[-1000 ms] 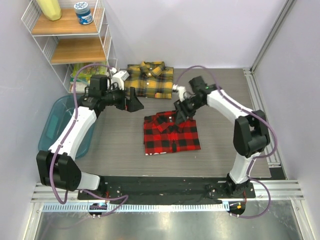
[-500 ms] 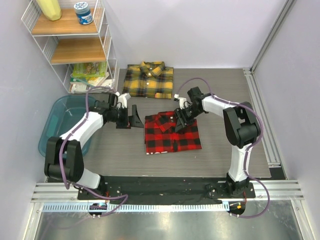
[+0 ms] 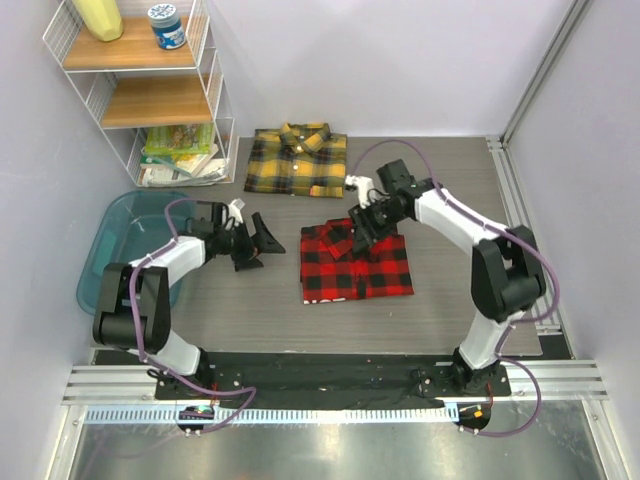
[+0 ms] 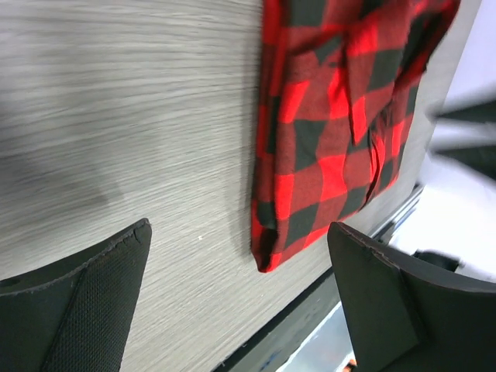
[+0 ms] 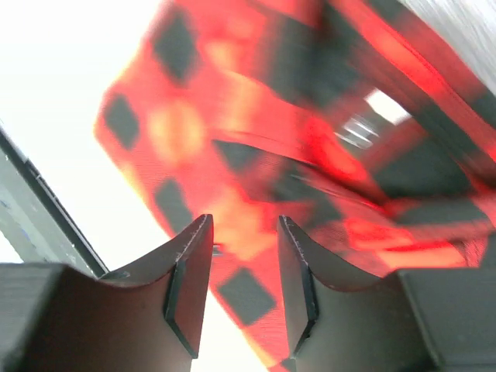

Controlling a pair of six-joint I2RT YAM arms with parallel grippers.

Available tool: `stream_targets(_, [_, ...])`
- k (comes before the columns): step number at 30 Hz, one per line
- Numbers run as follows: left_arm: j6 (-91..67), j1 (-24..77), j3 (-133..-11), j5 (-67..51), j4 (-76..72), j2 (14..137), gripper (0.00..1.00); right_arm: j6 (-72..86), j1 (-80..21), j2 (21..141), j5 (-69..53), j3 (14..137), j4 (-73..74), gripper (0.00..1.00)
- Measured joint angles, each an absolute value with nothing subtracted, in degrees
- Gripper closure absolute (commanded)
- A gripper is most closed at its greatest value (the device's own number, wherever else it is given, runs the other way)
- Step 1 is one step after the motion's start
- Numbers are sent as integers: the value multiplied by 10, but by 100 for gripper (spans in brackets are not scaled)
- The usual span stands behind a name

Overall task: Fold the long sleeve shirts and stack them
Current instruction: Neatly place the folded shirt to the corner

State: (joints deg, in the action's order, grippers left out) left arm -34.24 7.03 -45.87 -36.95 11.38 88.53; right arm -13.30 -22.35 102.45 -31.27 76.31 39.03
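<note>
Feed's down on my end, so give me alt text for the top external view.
A folded red-and-black plaid shirt lies centre frame, the right gripper at its collar. The left gripper is open to its left; a folded yellow-and-black shirt lies behind.

The left arm (image 3: 170, 255) lies low and folded near the left edge of the table (image 3: 240, 310), its forearm pointing right toward the middle. The left claw (image 3: 260, 243) is turned on its side, and its fingers (image 4: 93, 302) are spread wide with nothing between them. The right arm (image 3: 470, 225) rises from the near right corner, bends at the elbow and reaches back and left. The right claw (image 3: 360, 228) points down over the table's middle. Its fingers (image 5: 190, 271) are drawn close with a narrow gap, and whether they pinch anything is unclear.
</note>
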Motion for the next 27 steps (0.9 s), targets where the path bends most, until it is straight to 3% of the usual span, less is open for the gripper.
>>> stream_targets(5, [-392,47,-424,-365,105,862,5,-154,-373,960,-254,760,368,59])
stream_targets(11, [-418,38,-413,-365,111,839,4,-165,-537,996,-173,720,318,59])
stream_targets(15, [-418,38,-409,-364,110,829,0,-165,-568,1038,-131,711,296,53])
stream_targets(19, [-418,37,-401,-358,111,829,0,-170,-570,1069,-96,701,266,55])
stream_targets(20, [-418,37,-399,-357,111,829,0,-172,-570,1076,-90,698,258,57])
stream_targets(24, [-418,37,-393,-356,110,830,5,-183,-570,1079,-72,696,235,99])
stream_targets(27, [-420,37,-389,-356,105,840,6,-187,-568,1079,-65,695,225,99])
